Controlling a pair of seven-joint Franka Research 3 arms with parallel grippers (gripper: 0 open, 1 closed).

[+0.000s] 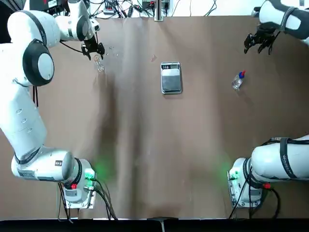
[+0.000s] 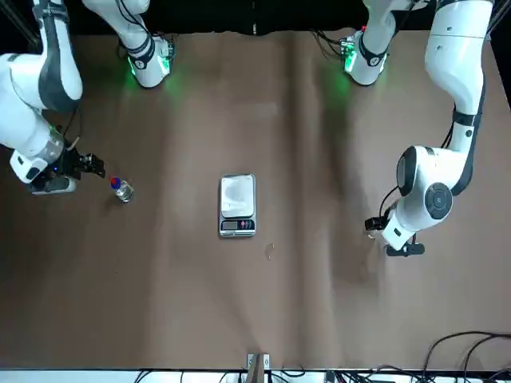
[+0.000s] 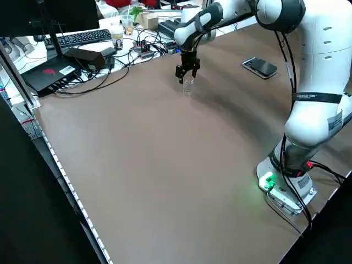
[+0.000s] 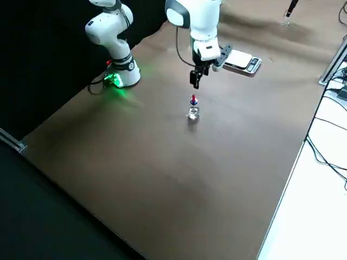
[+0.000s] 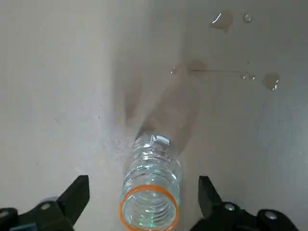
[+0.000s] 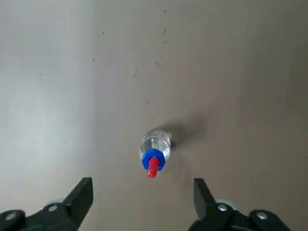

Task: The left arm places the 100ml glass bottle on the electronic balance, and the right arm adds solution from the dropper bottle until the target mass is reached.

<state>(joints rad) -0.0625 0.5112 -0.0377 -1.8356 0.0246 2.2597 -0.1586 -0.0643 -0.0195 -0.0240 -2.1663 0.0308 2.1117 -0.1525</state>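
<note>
The clear 100ml glass bottle [image 1: 100, 65] stands upright at the far left of the table, its open mouth ringed in orange [image 5: 150, 208]. My left gripper [image 1: 92, 50] hangs just above it, open, with one finger on each side of the neck [image 5: 143, 183] and not touching. The electronic balance [image 1: 171, 77] lies at the table's middle with an empty pan. The dropper bottle [image 1: 238, 80], blue collar and red bulb, stands to the right. My right gripper [image 1: 258, 42] hovers open, above and beyond it [image 6: 142, 184].
Water droplets [image 5: 222, 19] lie on the brown table cloth [image 1: 145, 145] just past the glass bottle. Cables and a keyboard [image 3: 82, 37] sit beyond the far edge. Both arm bases [image 1: 82, 181] glow green at the near edge.
</note>
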